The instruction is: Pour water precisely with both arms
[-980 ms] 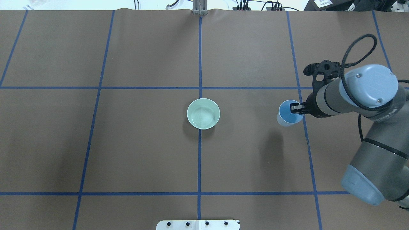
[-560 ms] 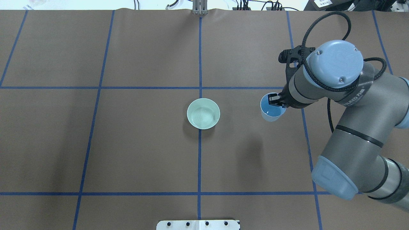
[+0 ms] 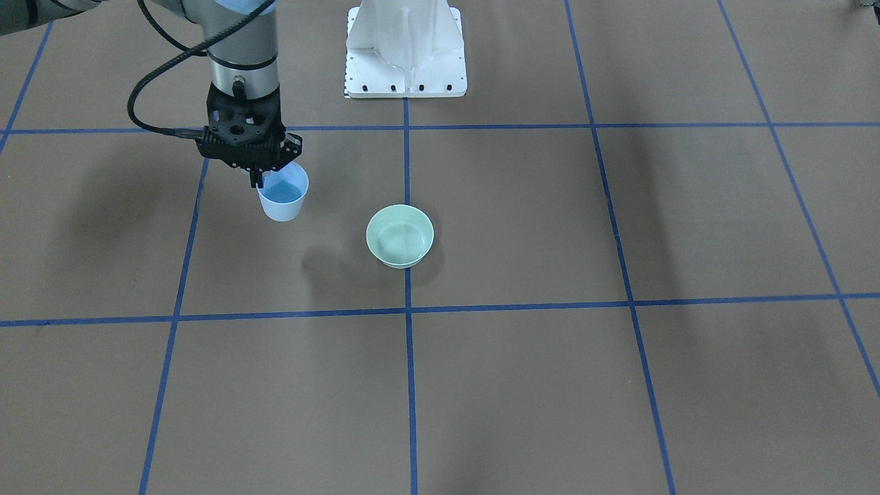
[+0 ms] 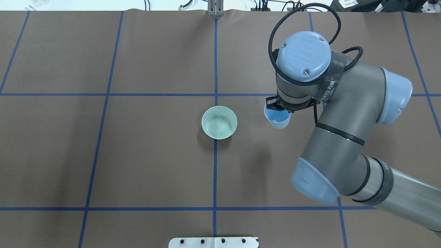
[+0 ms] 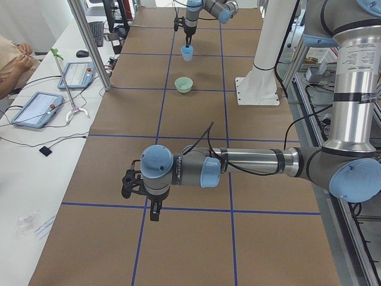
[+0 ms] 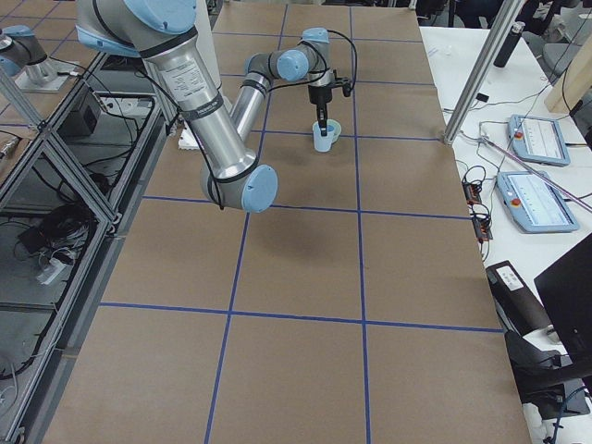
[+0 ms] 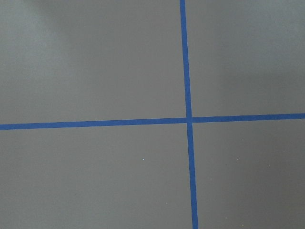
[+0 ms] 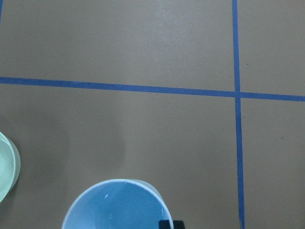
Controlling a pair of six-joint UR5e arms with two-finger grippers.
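Step in hand: transport of the filled cup to the bowl. No pouring has begun.

1. My right hand [image 3: 259, 180] is closed on the cup [image 3: 283, 201]. It pinches the cup wall at the rim, on the side toward the desk's right end.
2. The cup is upright and clear of the desk; its shadow falls apart from it.
3. The water [image 4: 277, 117] lies in the cup, visible only as a faint gloss on the blue inside.
4. The bowl [image 3: 399, 236] stands at the middle of the desk, on the centre tape line. The cup hangs near it, on the side toward the desk's right end, and not yet over its rim. Faint glints show in the bowl; I cannot tell whether that is water.
5. My left hand [image 5: 153, 205] hovers over bare desk toward the left end, well apart from both vessels. I cannot tell how far open it is; it appears to hold nothing.

Next move, as I judge it: bring the cup level until its lip stands over the bowl, then tilt slowly. A rim pinch can let the cup swing, so an abrupt tilt risks spilling.
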